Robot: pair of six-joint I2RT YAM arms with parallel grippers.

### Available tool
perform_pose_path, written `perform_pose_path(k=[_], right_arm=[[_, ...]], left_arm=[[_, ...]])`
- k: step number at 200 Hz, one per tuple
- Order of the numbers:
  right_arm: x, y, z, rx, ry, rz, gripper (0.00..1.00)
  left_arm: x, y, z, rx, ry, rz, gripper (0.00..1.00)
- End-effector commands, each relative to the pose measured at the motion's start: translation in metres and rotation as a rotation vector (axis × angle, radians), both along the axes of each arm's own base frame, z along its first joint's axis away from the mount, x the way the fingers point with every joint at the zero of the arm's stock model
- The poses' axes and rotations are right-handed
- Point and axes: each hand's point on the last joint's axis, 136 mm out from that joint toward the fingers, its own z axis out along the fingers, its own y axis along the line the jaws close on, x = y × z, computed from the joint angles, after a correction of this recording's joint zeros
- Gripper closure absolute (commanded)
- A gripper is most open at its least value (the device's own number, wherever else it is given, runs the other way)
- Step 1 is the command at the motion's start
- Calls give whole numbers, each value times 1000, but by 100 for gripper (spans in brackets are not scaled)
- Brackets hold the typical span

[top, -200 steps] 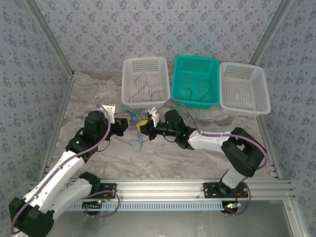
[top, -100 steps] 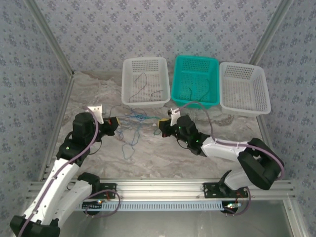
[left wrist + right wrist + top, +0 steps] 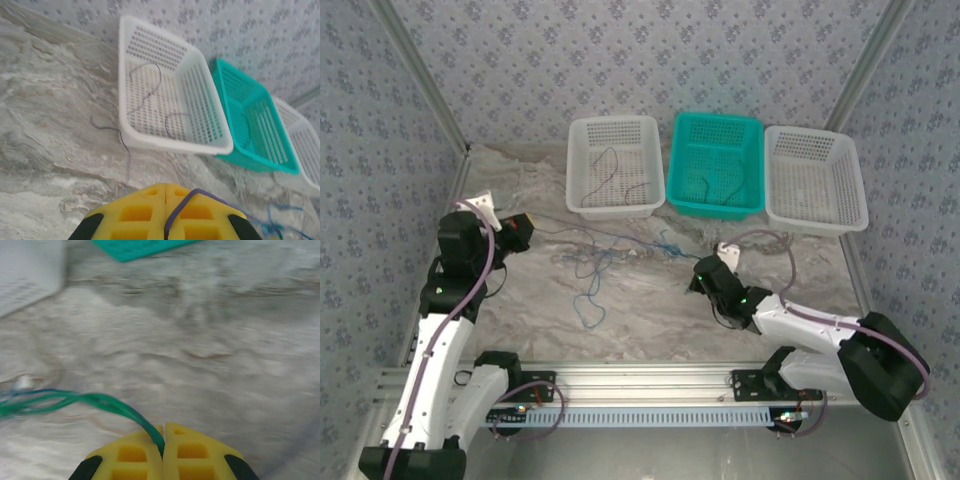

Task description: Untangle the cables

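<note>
Left gripper (image 3: pixel 519 232), frame left, clamps a purple cable (image 3: pixel 192 190); right gripper (image 3: pixel 697 276), lower centre-right, clamps a green cable (image 3: pixel 100 400); tangle (image 3: pixel 595 262) between them.

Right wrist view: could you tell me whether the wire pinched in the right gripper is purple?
No, the right gripper is shut on a green wire that trails off to the left.

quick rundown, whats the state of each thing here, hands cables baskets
left hand: shut on a purple cable
right hand: shut on a green cable
tangle: strung out between the hands, not yet separated
left white basket: upright, dark wires inside
teal basket: upright, thin wire inside
</note>
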Motion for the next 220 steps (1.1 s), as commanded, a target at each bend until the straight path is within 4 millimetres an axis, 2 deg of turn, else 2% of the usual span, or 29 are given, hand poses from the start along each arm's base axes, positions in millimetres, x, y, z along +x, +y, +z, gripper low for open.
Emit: perform_pose_path(k=[1, 26, 62, 99, 115, 149, 169, 184, 197, 212, 220], right_arm=[[-20, -60, -24, -192, 86, -170, 100], [-20, -62, -25, -229, 114, -164, 100], [-26, -79, -33, -211, 160, -253, 100], [-28, -87, -31, -183, 187, -328, 100], [-34, -101, -32, -162, 227, -421, 100], [-45, -132, -27, -64, 275, -656, 100], [-41, -144, -24, -31, 267, -721, 100], [-40, -154, -24, -22, 275, -758, 100], [-35, -158, -22, -15, 275, -745, 100], [-37, -163, -20, -24, 270, -752, 100], [-41, -168, -21, -27, 280, -777, 100]], left_arm=[[9, 27, 54, -54, -166, 127, 100], [7, 39, 52, -90, -169, 171, 100], [-6, 84, 57, -79, -157, 328, 100], [-8, 95, 55, -102, -138, 358, 100], [-11, 106, 56, -88, -136, 413, 100], [-27, 158, 68, -25, -82, 634, 100], [-30, 183, 70, 15, -40, 728, 100], [-29, 188, 74, 29, -42, 748, 100], [-25, 185, 78, 22, -62, 721, 100], [-22, 185, 75, 3, -57, 719, 100], [-26, 195, 72, 5, -46, 762, 100]])
